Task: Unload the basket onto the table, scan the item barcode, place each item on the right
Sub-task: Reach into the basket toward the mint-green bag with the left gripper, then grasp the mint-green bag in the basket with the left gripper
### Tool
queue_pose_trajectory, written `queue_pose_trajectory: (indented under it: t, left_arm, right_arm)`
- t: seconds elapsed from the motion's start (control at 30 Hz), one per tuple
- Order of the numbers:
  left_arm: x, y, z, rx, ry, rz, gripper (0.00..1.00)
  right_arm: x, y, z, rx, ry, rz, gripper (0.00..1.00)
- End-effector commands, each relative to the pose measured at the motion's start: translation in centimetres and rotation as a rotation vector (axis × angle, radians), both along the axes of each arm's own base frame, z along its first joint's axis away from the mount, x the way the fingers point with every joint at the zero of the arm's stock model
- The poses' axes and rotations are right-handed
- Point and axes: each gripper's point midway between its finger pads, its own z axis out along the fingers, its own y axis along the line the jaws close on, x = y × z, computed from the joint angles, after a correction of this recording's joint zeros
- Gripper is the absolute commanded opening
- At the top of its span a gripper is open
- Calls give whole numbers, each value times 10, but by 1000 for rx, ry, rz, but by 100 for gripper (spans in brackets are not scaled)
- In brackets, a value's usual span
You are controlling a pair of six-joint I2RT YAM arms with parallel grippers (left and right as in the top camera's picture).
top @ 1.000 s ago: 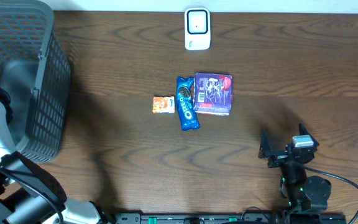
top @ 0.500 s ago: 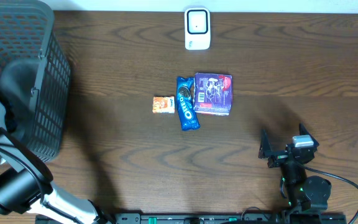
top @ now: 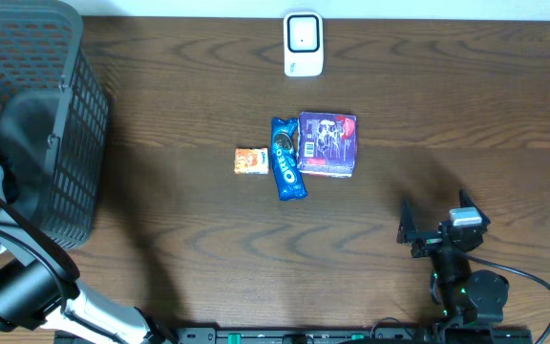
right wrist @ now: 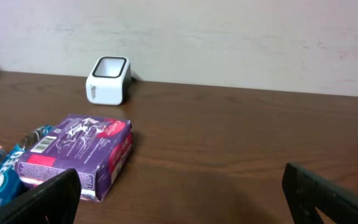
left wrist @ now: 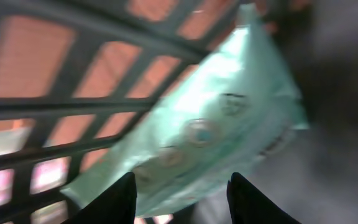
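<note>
Dark wood table (top: 189, 239): nothing scanned yet, we reckon. Left gripper (left wrist: 182, 180) part-open astride green packet (left wrist: 216, 124) in basket (top: 74, 134), we can't tell if gripped; right gripper (right wrist: 179, 180) wide, empty. Scanner (top: 303, 43) well apart.

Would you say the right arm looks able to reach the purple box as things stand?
Probably yes: the right gripper is open, and only bare table lies between it and the purple box, whose near side is unobstructed.
</note>
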Motion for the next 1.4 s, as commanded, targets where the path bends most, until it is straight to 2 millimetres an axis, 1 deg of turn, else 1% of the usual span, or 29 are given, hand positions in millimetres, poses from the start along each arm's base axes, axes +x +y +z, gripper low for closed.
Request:
queue_pose_trajectory:
  t: [0.0,0.07,0.1,0.13,0.17,0.23,0.3,0.33,0.4,0.53,0.6,0.67,0.7,0.77,0.8,0.9,1.0,1.1,1.23,1.3,1.37]
  left_arm:
    - [17,-25,-28,-188,-108,-68,48]
    - [18,-32,-40,-234,-110,-75,49]
    - [16,-33,-46,-247,-96,-73,53]
    - [13,-36,-55,-271,-71,-68,60]
    - [12,-37,-58,-278,-64,-67,61]
    - [7,-41,-72,-310,-29,-60,61]
    - [4,-42,-77,-321,-11,-62,60]
    - [3,-40,-76,-309,-1,-60,58]
    - [2,-34,-65,-266,1,-56,52]
    - [7,-24,-30,-180,-51,-58,51]
    - [11,-20,-10,-137,-96,-66,51]
    - [17,-15,17,-78,-156,-78,51]
    - [18,-14,27,-56,-168,-100,45]
    - [23,-15,46,-20,-146,-200,45]
    - [25,-16,52,-10,-128,-245,45]
    - [24,-16,54,-6,-115,-265,49]
    - [20,-10,50,-9,-112,-249,49]
    - [6,-1,42,-26,-70,-246,49]
    - [-8,10,42,-26,-72,-205,49]
    - [-9,10,39,-52,-103,-205,49]
    - [-5,8,34,-96,-154,-222,49]
  right_arm:
    - [0,2,0,-7,-2,10,99]
    - [0,2,0,-7,-2,10,99]
    - [0,2,0,-7,-2,10,99]
    - [0,2,0,-7,-2,10,99]
    - [0,2,0,-7,-2,10,99]
    - [0,2,0,-7,-2,10,99]
    - [0,2,0,-7,-2,10,99]
    - [0,2,0,-7,-2,10,99]
    - [0,2,0,-7,-2,10,99]
    - [0,2,0,-7,-2,10,99]
    - [0,2,0,-7,-2,10,99]
    - [0,2,0,-7,-2,10,99]
    - [0,2,0,-7,-2,10,99]
    - [0,2,0,-7,-2,10,99]
    - [0,2,0,-7,-2,10,99]
    - [0,2,0,-7,-2,10,99]
    - [0,2,0,-7,-2,10,99]
    - [0,2,0,-7,-2,10,99]
    - [0,2,0,-7,-2,10,99]
    - [0,2,0,-7,-2,10,99]
    - [0,2,0,-7,-2,10,99]
